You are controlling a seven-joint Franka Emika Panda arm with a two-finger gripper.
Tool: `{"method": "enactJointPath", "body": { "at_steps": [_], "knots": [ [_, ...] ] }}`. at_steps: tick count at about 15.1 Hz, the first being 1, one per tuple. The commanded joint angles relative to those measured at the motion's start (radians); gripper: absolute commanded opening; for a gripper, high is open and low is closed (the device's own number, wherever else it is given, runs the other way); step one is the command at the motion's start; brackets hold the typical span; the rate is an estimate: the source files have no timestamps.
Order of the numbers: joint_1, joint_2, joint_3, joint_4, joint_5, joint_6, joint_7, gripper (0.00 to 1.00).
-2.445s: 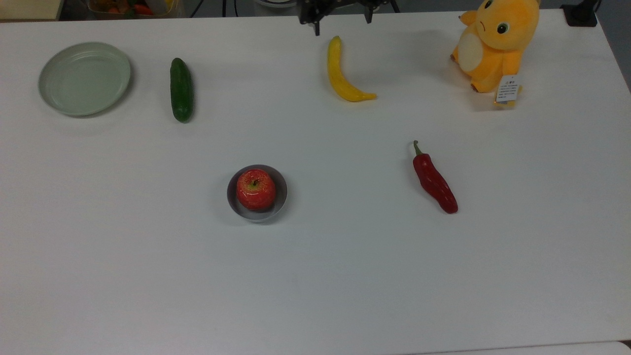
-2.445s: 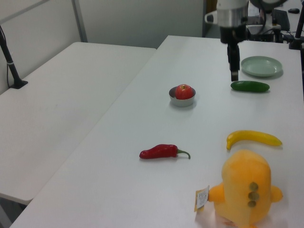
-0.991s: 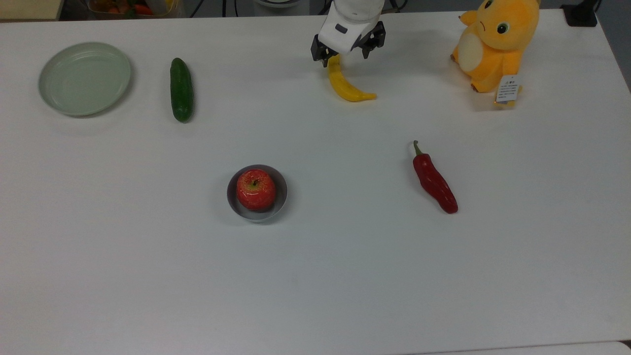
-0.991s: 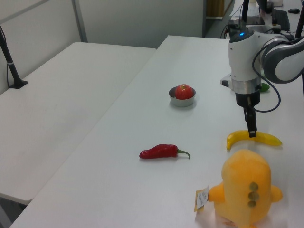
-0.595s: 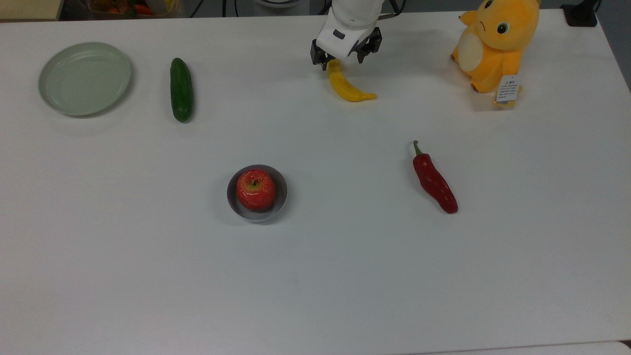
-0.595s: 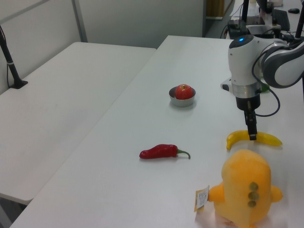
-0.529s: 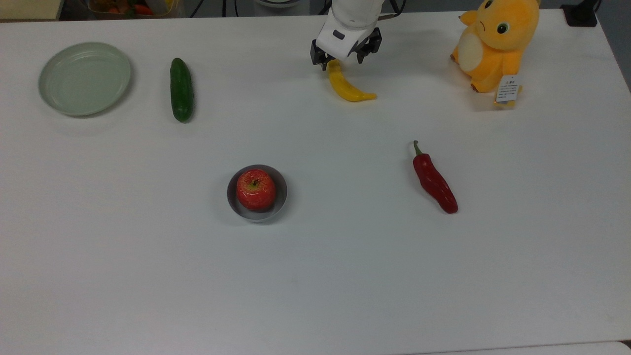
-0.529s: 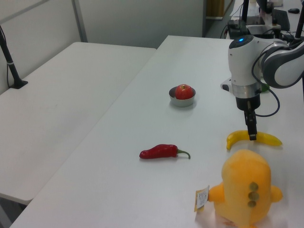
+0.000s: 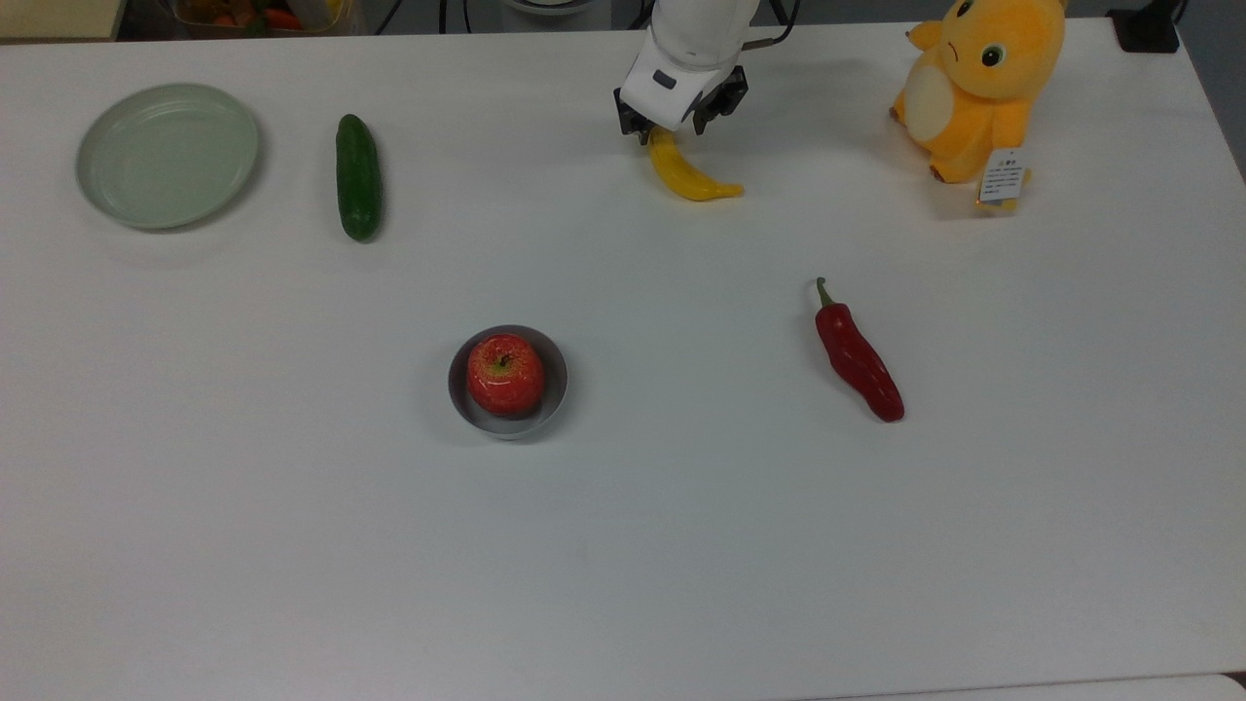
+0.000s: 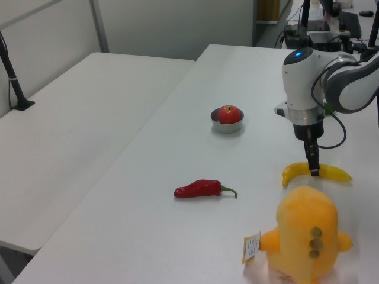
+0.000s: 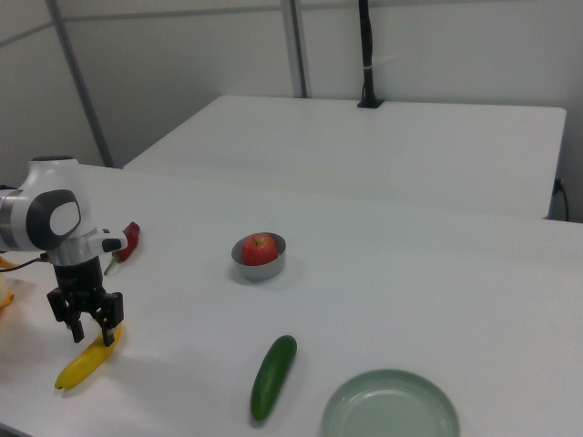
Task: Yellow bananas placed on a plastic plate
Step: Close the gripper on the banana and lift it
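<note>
At the far edge of the white counter (image 9: 623, 545), my end effector (image 9: 668, 133) hangs low over the upper end of the yellow banana (image 9: 689, 175), fingers apart w/ one on each side of the fruit; in the right view the end effector (image 11: 88, 330) straddles the banana (image 11: 84, 361), fingertips down about level w/ it. I can't tell whether either finger touches the skin. In the left view one dark finger (image 10: 312, 163) crosses in front of the banana (image 10: 329, 172), which lies flat on the counter.

Plastic plate (image 9: 167, 154) sits well apart at the top view's far left, w/ the dark green cucumber (image 9: 358, 176) between it and the banana. In the right view, plate (image 11: 390, 409) and cucumber (image 11: 273, 376) lie near the bottom edge, just beside each other.

Red apple (image 9: 505, 373) rests in a small grey bowl (image 9: 554, 375) mid-counter. Red chili pepper (image 9: 858, 355) lies to the top view's right of the bowl. Orange plush toy (image 9: 978, 83) sits at the top view's far right, a paper tag (image 9: 1002, 175) touching its foot.
</note>
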Motion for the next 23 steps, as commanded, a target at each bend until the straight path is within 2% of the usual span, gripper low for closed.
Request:
{"method": "enactJointPath", "body": {
  "at_steps": [1, 3, 6, 7, 15, 20, 23],
  "knots": [
    [-0.002, -0.002, 0.003, -0.020, -0.019, 0.039, 0.020, 0.54],
    [-0.002, -0.002, 0.003, -0.020, -0.020, 0.040, 0.020, 0.40],
    [-0.001, -0.004, 0.003, -0.020, -0.040, 0.039, 0.020, 0.09],
    [-0.001, -0.004, 0.003, -0.020, -0.043, 0.039, 0.020, 0.01],
    [-0.011, -0.039, 0.003, 0.008, -0.043, -0.024, 0.015, 0.00],
    [-0.030, -0.058, 0.003, 0.139, -0.036, -0.168, 0.009, 0.00],
    [-0.056, -0.058, -0.006, 0.266, -0.025, -0.283, 0.006, 0.00]
  ]
}}
